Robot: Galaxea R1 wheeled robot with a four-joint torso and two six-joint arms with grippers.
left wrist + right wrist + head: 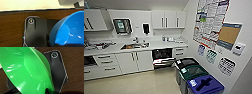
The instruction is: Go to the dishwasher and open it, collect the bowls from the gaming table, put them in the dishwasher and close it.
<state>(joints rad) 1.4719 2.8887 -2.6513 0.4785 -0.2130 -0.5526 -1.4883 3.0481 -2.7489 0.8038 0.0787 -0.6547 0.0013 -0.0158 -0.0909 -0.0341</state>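
So we're in a little kitchenette. The dishwasher (162,58) sits under the white counter (159,45), just right of the sink (134,46), and its door is already dropped partway open with the dark inside showing and a rack visible. White cabinets run along the wall above and below. Over on the right there's a row of bins by the wall: a black-lidded one (185,63), a green-lidded one (194,72) and a blue one (204,86) closest to the camera. Posters and a cork board (229,35) are up on that wall.

Left wrist cam has a blue bowl (70,30) up close, tipped on its side, rim running into the dark bit at the frame edge. Right wrist cam, same deal with a green bowl (25,70). Can't actually make out either tool's fingers, so whether they're clamped, I can't tell.
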